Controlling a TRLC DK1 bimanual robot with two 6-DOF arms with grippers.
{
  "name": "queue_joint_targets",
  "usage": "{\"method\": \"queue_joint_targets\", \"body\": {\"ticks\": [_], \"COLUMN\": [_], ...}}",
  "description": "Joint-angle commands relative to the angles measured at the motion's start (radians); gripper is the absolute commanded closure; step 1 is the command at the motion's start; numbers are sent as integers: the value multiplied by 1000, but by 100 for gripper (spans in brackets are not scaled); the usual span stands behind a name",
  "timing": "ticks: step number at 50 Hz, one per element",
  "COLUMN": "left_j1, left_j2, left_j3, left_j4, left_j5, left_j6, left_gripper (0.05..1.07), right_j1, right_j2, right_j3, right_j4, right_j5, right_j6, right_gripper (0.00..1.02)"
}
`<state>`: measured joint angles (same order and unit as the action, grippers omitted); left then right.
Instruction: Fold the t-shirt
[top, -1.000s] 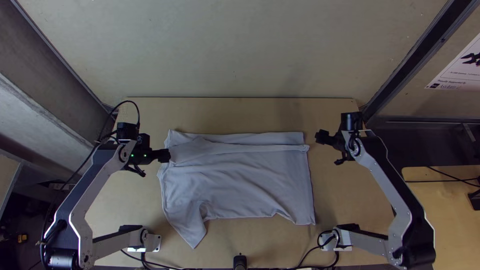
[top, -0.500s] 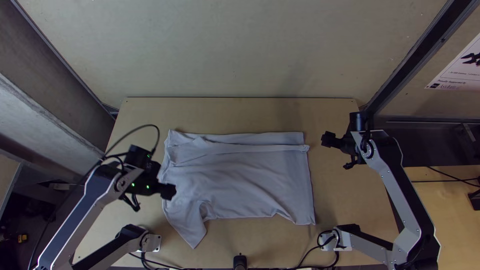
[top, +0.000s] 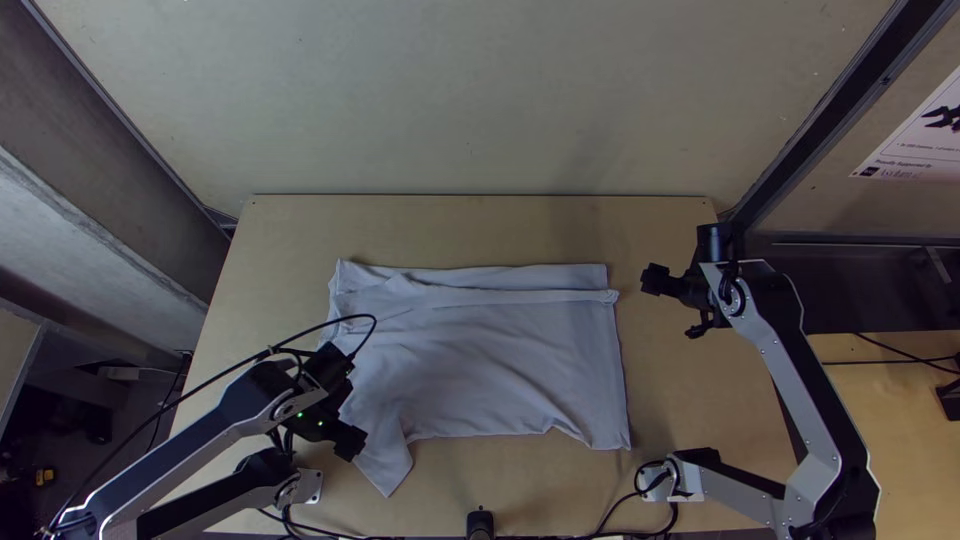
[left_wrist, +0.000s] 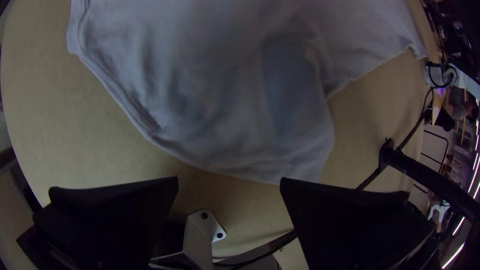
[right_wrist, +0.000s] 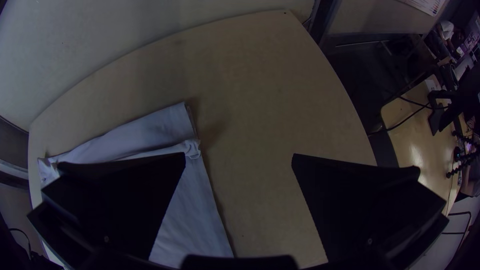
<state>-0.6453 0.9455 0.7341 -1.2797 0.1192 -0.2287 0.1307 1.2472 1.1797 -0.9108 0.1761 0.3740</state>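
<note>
Left claw (top: 351, 441), wide apart and empty, is nearer the jutting sleeve (top: 386, 468), at its outer edge; the shirt (top: 500, 360) stretches rightward across mid-table toward the right claw (top: 656, 281), also wide and empty.

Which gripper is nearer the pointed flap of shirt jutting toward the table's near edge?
The left gripper, close beside the flap; the right gripper is off to the right of the shirt.
</note>
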Motion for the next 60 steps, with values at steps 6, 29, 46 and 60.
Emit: {"method": "queue_joint_targets", "body": {"ticks": [6,29,46,60], "left_j1": [-59,-234,-274,-294], "left_j2": [87,234,291,271], "left_j3": [-84,-130,-128,-121], "left_j4": [71,171,227,243], "left_j5": [-4,-53,-47,-41], "left_j6": [-109,-158,-141,-101], "left_gripper": [9,11,44,69], "right_j1": [4,-2,30,165], "right_j2": [40,26,-19,90], "right_j3": [-11,-65,-144,-223], "right_j4": [-10,-62,-292,-589], "right_j5": [0,-78,-210,-245], "right_j6": [22,-27,-115,-142], "right_gripper": [5,5,6,4]}}
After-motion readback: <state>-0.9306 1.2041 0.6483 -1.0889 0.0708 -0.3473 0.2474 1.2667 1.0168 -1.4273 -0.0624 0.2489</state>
